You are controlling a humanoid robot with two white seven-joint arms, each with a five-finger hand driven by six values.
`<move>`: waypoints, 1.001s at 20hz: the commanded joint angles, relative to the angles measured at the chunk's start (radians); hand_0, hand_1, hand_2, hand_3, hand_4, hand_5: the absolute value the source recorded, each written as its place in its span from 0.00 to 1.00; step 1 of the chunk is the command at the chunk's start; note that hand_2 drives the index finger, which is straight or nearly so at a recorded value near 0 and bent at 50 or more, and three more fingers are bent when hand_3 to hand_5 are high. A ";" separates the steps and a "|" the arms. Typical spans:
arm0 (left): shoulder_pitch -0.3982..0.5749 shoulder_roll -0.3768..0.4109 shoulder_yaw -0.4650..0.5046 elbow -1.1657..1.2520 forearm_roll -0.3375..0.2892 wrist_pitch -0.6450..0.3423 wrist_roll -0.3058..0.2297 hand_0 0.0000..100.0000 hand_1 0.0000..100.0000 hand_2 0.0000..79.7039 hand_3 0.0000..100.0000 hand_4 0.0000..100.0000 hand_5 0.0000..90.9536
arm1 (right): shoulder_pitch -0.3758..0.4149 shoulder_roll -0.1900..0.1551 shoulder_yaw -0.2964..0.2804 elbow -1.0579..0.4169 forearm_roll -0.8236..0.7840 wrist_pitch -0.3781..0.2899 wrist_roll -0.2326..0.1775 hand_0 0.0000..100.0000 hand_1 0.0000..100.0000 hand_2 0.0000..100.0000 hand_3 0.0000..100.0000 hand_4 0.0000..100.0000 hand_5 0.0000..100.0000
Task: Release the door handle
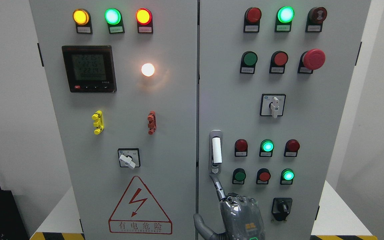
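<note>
Head view, grey two-door metal electrical cabinet (pixel 165 200), doors closed. Left door: three lit round lamps along the top, amber (pixel 81 17), green (pixel 112 16), orange-red (pixel 143 16); black square digital meter (pixel 89 69); glowing white lamp (pixel 148 69); yellow clip (pixel 97 122); red clip (pixel 151 122); white-knobbed rotary switch (pixel 129 158); red triangular lightning warning sign (pixel 139 206). Right door: upright silver recessed door handle with white grip (pixel 216 151), just right of the centre seam; red mushroom emergency button (pixel 313 59); rows of red and green lamps. One grey, plastic-wrapped robot hand (pixel 235 210) at bottom centre, the right one; one extended finger (pixel 217 185) points up, its tip at the handle's lower end, grasping nothing; thumb spread left.
</note>
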State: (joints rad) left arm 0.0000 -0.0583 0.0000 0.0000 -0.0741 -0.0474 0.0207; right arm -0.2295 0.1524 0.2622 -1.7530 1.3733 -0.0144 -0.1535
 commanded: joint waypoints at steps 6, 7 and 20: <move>-0.003 0.000 0.002 0.009 0.000 0.000 -0.001 0.12 0.39 0.00 0.00 0.00 0.00 | 0.081 -0.007 -0.015 -0.085 -0.049 -0.087 -0.023 0.39 0.28 0.38 1.00 0.89 0.96; -0.003 0.000 0.002 0.009 -0.001 0.000 -0.001 0.12 0.39 0.00 0.00 0.00 0.00 | 0.088 -0.008 -0.017 -0.094 -0.051 -0.090 -0.023 0.39 0.28 0.39 1.00 0.89 0.96; -0.003 0.000 0.002 0.009 -0.001 0.000 -0.001 0.12 0.39 0.00 0.00 0.00 0.00 | 0.154 -0.010 -0.038 -0.143 -0.168 -0.170 -0.038 0.43 0.00 0.72 1.00 0.91 0.95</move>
State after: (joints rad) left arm 0.0000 -0.0583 0.0000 0.0000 -0.0739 -0.0475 0.0207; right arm -0.0979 0.1446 0.2388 -1.8519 1.2480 -0.1795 -0.1915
